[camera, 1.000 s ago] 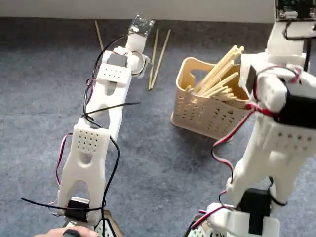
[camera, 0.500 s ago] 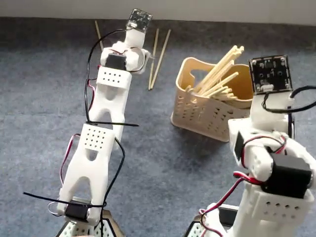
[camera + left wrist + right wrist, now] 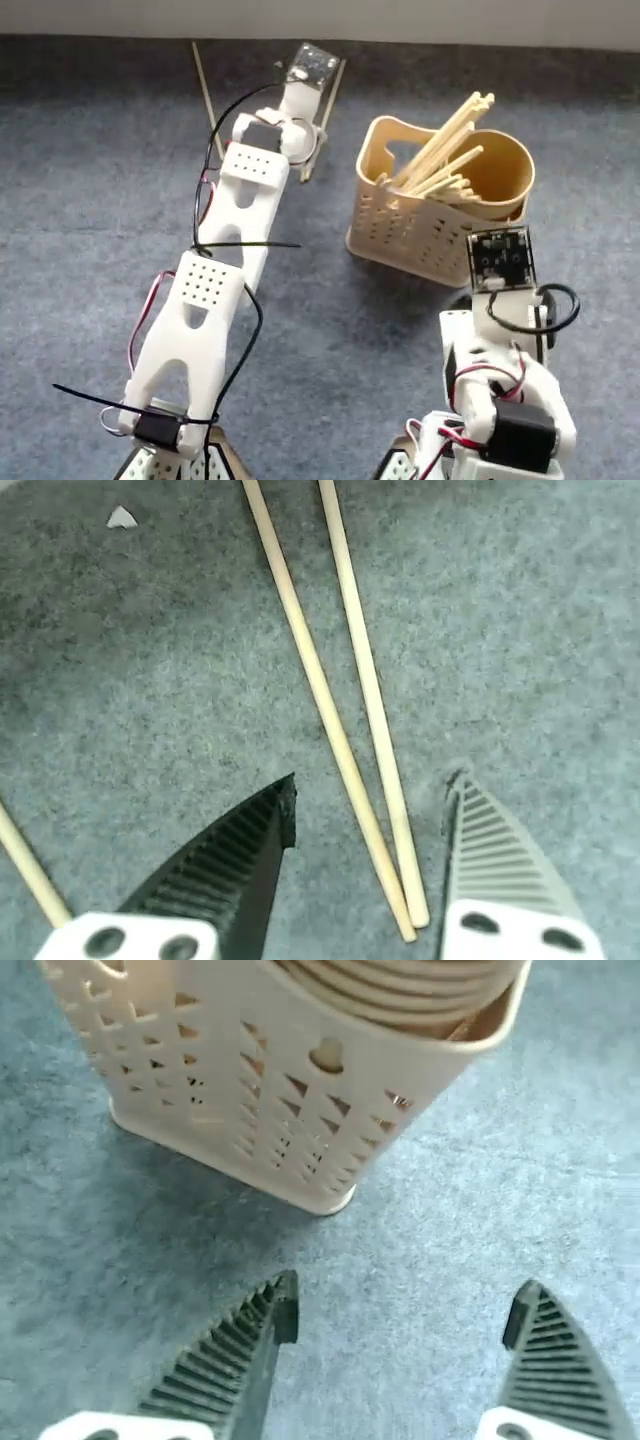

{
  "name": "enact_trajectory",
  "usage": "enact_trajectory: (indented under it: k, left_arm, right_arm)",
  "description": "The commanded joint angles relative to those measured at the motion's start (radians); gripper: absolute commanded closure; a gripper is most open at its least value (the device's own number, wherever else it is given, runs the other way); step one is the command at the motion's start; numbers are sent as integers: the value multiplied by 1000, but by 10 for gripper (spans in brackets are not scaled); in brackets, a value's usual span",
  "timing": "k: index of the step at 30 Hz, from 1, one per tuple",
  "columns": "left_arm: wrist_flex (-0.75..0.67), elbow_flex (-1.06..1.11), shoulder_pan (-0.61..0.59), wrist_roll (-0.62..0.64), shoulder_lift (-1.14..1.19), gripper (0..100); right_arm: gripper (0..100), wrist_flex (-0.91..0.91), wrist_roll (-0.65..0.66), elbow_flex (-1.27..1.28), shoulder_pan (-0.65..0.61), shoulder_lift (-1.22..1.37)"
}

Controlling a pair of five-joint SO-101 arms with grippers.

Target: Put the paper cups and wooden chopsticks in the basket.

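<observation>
Nearest, the right hand (image 3: 405, 1310) hangs released, jaws wide apart, over the grey table (image 3: 450, 1210) just in front of the basket (image 3: 250, 1090). The basket holds stacked paper cups (image 3: 500, 170) and a bundle of chopsticks (image 3: 440, 150) that leans out over its rim. Farther off, the left hand (image 3: 372, 798) is also released, one finger on each side of two loose chopsticks (image 3: 330, 710) lying side by side on the table. A third chopstick (image 3: 205, 85) lies apart from them, on the arm's other side.
</observation>
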Motion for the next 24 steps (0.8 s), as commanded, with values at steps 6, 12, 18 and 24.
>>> enact_trajectory:
  k: [6, 12, 18, 24]
  left_arm:
    - [-77, 102, 10, 60, -18, 744]
    - [-172, 193, -1, 87, -18, 775]
    - [-258, 269, -2, 87, -16, 1000]
    - [-216, 269, -12, 89, -24, 992]
  right_arm:
    - [677, -199, 14, 272, 61, -127]
    - [677, -326, -87, 440, 58, -176]
    - [677, -389, -98, 579, 56, -266]
    - [677, -389, -98, 648, 54, -352]
